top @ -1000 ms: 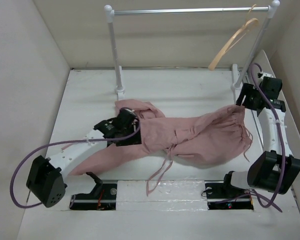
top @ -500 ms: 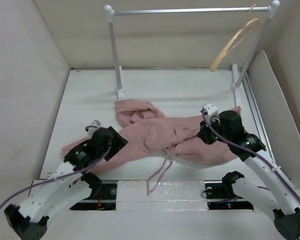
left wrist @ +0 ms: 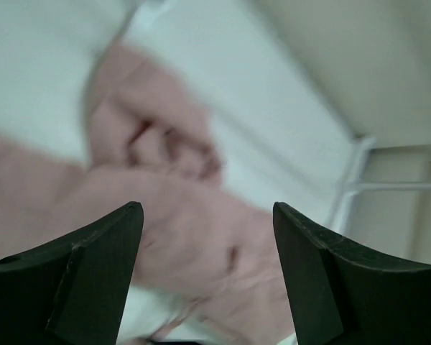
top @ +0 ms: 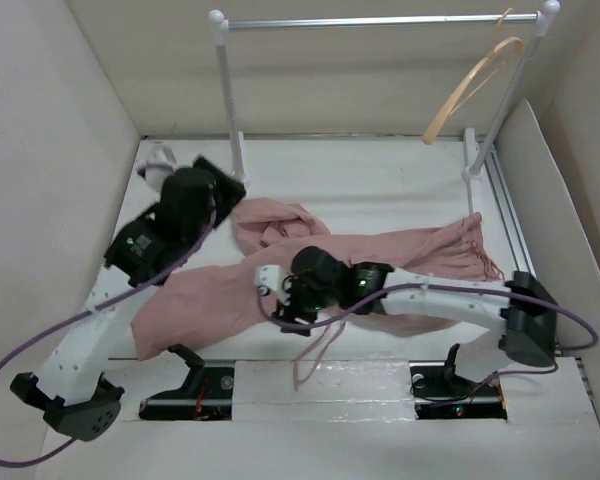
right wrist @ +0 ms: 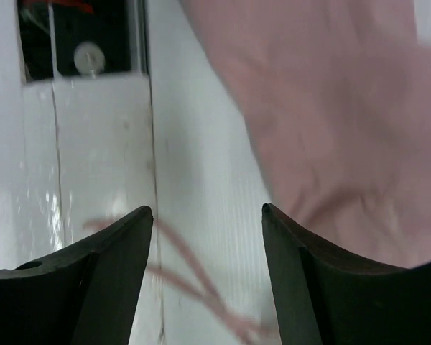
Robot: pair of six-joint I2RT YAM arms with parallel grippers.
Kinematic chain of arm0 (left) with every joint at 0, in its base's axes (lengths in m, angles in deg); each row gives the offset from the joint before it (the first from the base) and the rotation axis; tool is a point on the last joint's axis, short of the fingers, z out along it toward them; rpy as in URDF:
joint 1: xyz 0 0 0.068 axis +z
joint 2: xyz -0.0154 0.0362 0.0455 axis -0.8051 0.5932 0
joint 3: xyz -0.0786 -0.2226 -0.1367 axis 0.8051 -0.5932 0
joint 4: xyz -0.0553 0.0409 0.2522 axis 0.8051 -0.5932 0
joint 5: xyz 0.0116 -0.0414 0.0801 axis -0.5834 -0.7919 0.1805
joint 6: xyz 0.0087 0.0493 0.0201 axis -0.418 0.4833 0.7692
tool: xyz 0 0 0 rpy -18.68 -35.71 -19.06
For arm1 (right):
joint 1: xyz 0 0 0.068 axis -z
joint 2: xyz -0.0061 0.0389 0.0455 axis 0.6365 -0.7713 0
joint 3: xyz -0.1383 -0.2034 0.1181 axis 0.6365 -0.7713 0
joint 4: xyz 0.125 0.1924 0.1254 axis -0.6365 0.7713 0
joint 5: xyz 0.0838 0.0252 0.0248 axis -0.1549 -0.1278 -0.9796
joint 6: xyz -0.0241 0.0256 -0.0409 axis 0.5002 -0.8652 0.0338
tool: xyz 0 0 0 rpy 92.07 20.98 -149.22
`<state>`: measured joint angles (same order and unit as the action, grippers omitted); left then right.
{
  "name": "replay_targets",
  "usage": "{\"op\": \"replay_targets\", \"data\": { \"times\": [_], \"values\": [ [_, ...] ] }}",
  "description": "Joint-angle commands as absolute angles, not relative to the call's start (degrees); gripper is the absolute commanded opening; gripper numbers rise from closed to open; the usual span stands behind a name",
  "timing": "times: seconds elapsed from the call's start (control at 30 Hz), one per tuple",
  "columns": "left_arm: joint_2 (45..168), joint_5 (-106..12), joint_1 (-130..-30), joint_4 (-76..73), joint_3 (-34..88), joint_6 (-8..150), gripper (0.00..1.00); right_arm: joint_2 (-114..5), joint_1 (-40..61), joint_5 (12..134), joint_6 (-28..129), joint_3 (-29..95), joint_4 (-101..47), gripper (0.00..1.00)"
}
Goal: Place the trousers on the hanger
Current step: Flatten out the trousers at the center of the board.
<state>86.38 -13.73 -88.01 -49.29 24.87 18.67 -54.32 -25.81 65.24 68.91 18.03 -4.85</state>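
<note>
The dusty-pink trousers (top: pixel 400 262) lie wrinkled across the table, one leg bunched near the rail post and one leg reaching the front left. The tan wooden hanger (top: pixel 474 84) hangs from the rail at the back right. My left gripper (top: pixel 218 190) is raised at the back left beside the bunched leg. It is open and empty, with the trousers (left wrist: pixel 172 237) blurred below it (left wrist: pixel 207 208). My right gripper (top: pixel 280 303) reaches to the middle, low over the trousers' front edge. It is open (right wrist: pixel 207 210) and empty over the drawstring (right wrist: pixel 194 277), with the trousers (right wrist: pixel 330 108) to its right.
The silver-and-white clothes rail (top: pixel 380 20) spans the back, its left post (top: pixel 230 110) close to my left gripper. Beige walls enclose the table on the left, back and right. Arm bases sit in slots (top: pixel 195 385) at the front edge.
My left arm swung from the front left up to the back left. My right arm swept from the right side to the middle front. The trousers' waist end still lies toward the right.
</note>
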Motion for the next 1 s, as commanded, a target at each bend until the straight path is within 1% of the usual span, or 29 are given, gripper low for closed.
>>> {"op": "replay_targets", "data": {
  "times": [0.0,0.07,0.1,0.13,0.17,0.2,0.3,0.33,0.53,0.6,0.63,0.67,0.7,0.77,0.9,0.97],
  "values": [
    [92.8,-5.4,-87.9,-49.1,47.9,34.9,0.69,-63.9,-30.4,64.6,76.3,27.0,-13.9,0.68],
    [94.3,-4.3,-87.9,-48.8,57.7,38.0,0.69,-70.3,-31.1,64.6,76.0,30.1,-17.8,0.7],
    [94.1,-4.2,-87.9,-48.2,59.1,38.4,0.69,-72.5,-31.1,64.8,75.6,31.3,-20.4,0.71],
    [93.5,-4.3,-87.9,-46.6,60.6,39.0,0.69,-77.5,-32.8,65.2,75.8,34.5,-20.8,0.71],
    [93.5,-4.3,-87.9,-46.1,60.9,39.0,0.69,-77.5,-32.8,65.2,75.8,36.6,-20.8,0.72],
    [93.1,-4.4,-87.9,-45.7,60.9,39.0,0.69,-82.5,-33.3,65.3,76.5,38.6,-19.6,0.72],
    [92.9,-5.6,-87.9,-46.0,59.6,39.1,0.69,-88.6,-34.3,66.1,76.7,44.5,-18.5,0.74],
    [93.0,-5.6,-87.9,-46.3,59.3,39.1,0.69,-91.3,-34.8,66.4,76.1,45.2,-18.8,0.75],
    [92.4,-5.2,-87.9,-47.1,55.7,40.5,0.68,-97.2,-34.2,72.8,73.2,46.8,-21.6,0.75],
    [92.4,-4.8,-87.9,-47.5,54.5,40.8,0.68,-98.3,-33.7,74.7,72.6,47.4,-21.5,0.68],
    [92.4,-4.0,-87.9,-47.8,54.2,40.9,0.67,-98.9,-33.7,77.2,72.4,47.8,-21.4,0.59],
    [92.4,-3.5,-87.9,-48.2,53.8,41.1,0.67,-99.5,-33.7,78.6,72.3,48.1,-20.9,0.28],
    [92.3,-3.1,-87.9,-48.4,53.6,41.2,0.67,-99.2,-33.7,79.9,72.1,48.4,-20.3,0.16],
    [91.8,-1.7,-87.9,-48.3,52.8,41.8,0.66,-96.8,-33.7,84.1,71.6,48.0,-21.3,0.0],
    [91.6,0.6,-87.9,-47.9,52.4,43.1,0.66,-89.8,-32.0,88.0,71.9,48.8,-22.7,0.0],
    [92.1,1.5,-87.9,-47.7,52.9,43.8,0.65,-87.4,-28.2,87.3,72.1,50.5,-23.0,0.0]
  ]
}}
